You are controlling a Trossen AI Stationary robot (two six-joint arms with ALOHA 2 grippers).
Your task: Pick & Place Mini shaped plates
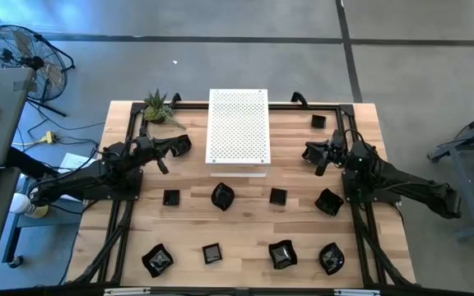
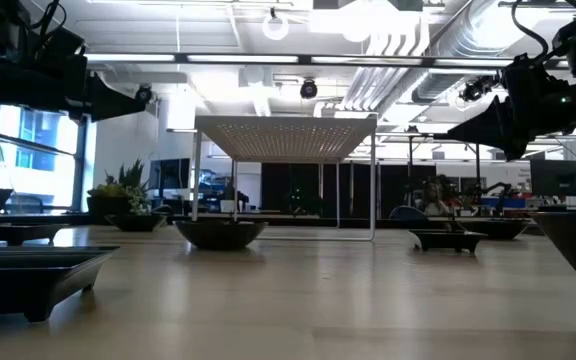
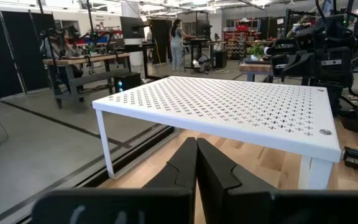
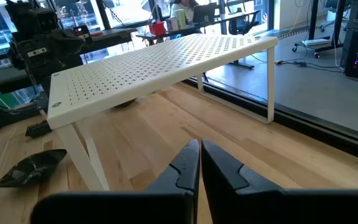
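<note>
High view first: both my arms wait at the far half of the wooden table [image 1: 245, 238], one on each side of the white perforated shelf [image 1: 238, 126]. My left gripper [image 1: 179, 145] hangs just beside the shelf's left edge, fingers pressed together with nothing between them — the left wrist view shows the two dark fingers [image 3: 188, 168] meeting flat against each other. My right gripper [image 1: 309, 153] sits off the shelf's right edge, likewise closed and empty, fingers [image 4: 188, 165] touching in its own wrist view.

The small black plates [image 1: 221, 196] lie scattered on the bare wood — four in a row across the middle, four more along the near edge, and one [image 1: 318, 122] alone near the far right corner. A green spiky plant [image 1: 159, 106] stands at the far left corner, near my left arm.
</note>
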